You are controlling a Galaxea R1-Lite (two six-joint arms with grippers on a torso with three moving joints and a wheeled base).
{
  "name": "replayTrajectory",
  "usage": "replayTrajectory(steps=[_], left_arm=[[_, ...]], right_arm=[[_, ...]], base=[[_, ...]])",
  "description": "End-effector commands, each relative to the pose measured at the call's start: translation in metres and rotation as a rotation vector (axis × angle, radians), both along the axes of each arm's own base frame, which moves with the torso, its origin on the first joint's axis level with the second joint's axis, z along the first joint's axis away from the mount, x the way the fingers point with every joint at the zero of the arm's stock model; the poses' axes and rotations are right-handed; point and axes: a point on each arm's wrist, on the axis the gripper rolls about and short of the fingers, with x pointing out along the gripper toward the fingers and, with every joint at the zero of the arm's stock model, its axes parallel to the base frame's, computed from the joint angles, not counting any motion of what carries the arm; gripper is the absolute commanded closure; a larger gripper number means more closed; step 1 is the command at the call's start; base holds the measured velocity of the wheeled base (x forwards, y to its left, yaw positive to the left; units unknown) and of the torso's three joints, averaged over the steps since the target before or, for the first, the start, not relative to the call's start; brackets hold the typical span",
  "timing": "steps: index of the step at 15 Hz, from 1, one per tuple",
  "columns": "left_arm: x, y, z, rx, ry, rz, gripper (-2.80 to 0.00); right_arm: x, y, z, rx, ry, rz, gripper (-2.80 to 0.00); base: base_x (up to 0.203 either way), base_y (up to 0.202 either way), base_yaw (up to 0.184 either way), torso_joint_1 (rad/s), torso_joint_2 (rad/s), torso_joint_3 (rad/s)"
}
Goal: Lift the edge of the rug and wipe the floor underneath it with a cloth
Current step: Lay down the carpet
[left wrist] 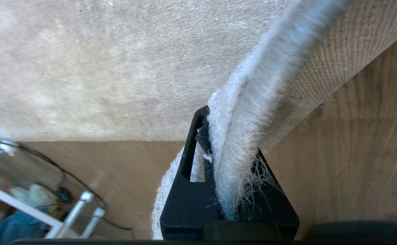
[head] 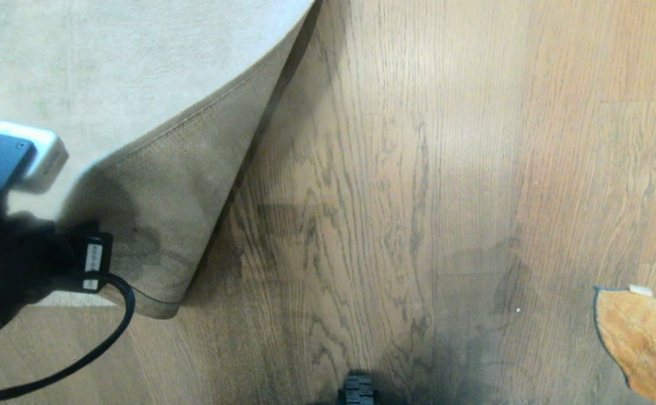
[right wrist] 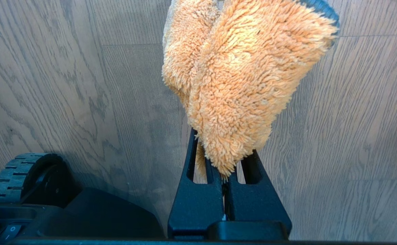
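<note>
Oak-look floor [head: 418, 197], bare beside your folded-back rug.
Your left gripper [left wrist: 231, 163] pinches the rug edge [left wrist: 239, 143] between its jaws; right gripper [right wrist: 224, 170] clamps the cloth [right wrist: 239, 78].

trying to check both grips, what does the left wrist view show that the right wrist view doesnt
Only the left wrist view shows the left claw shut on the rug edge, pile on one side and woven backing on the other, plus a metal frame off to one side. Only the right wrist view shows the right claw shut on the orange cloth, and a base wheel. Both show the wood floor.
</note>
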Motion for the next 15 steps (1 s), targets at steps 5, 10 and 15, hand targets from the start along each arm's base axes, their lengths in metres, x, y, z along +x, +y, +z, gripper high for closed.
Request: replayTrajectory(steps=[5,10,15], left_arm=[[-0.0075,-0.0033,-0.0070,-0.039,-0.001,-0.029,0.00],[-0.0103,-0.0065,-0.0082,-0.080,-0.006,-0.048,0.00],[-0.0107,-0.0068,-0.0103,-0.086,-0.002,-0.052,-2.80]], right_arm=[[0.0001,0.0000,0.0000,0.000,0.002,0.000,0.00],[0.0001,0.0000,0.0000,0.000,0.002,0.000,0.00],[0.0001,0.0000,0.0000,0.000,0.002,0.000,0.00]], base=[[0.000,0.000,0.000,0.000,0.00,0.000],[0.000,0.000,0.000,0.000,0.00,0.000],[0.000,0.000,0.000,0.000,0.00,0.000]])
